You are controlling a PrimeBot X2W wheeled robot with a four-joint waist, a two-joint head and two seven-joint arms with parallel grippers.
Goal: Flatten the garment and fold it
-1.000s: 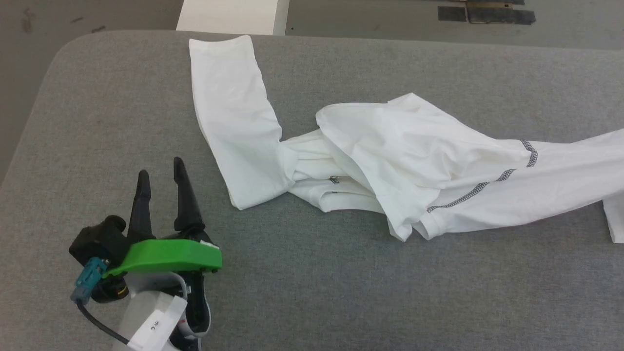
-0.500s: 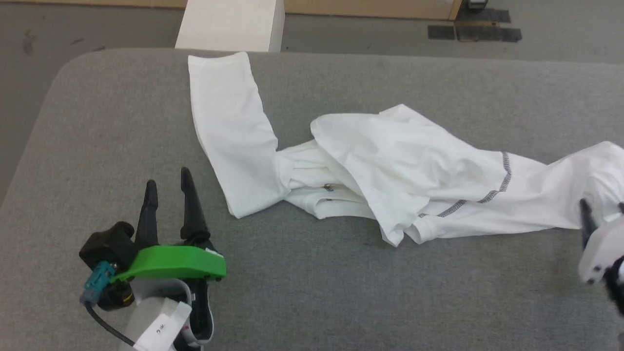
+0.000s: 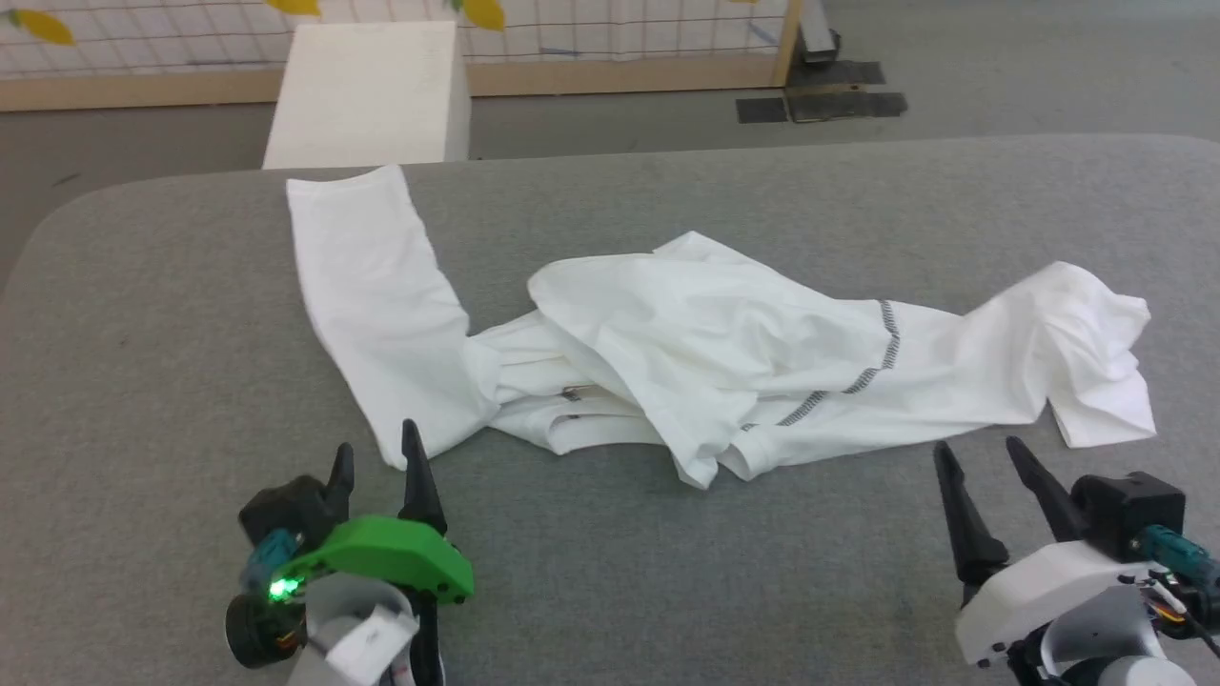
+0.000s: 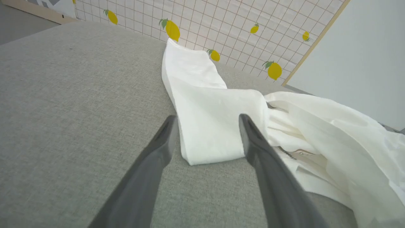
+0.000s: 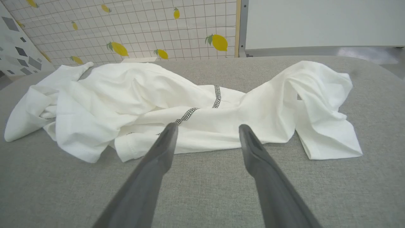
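Observation:
The garment [image 3: 696,353] is a white T-shirt lying crumpled and stretched sideways across the grey padded table [image 3: 610,572], with a grey zigzag seam on its right half. One long flap reaches toward the far left edge. My left gripper [image 3: 376,446] stands open at the near left, its fingertips just short of the flap's near corner [image 4: 208,148]. My right gripper [image 3: 982,446] stands open at the near right, a little in front of the garment's [image 5: 202,104] near edge, with nothing between its fingers.
A rigid white box [image 3: 372,90] stands on the floor beyond the table's far edge. Behind it runs a gridded panel with lemon prints [image 3: 610,33] on a wooden base. Dark tape patches [image 3: 820,100] mark the floor at the back right.
The head camera has tilted up, so the whole picture has shifted. My right gripper has let go of the garment's right end, which now lies bunched on the table, and has drawn back open.

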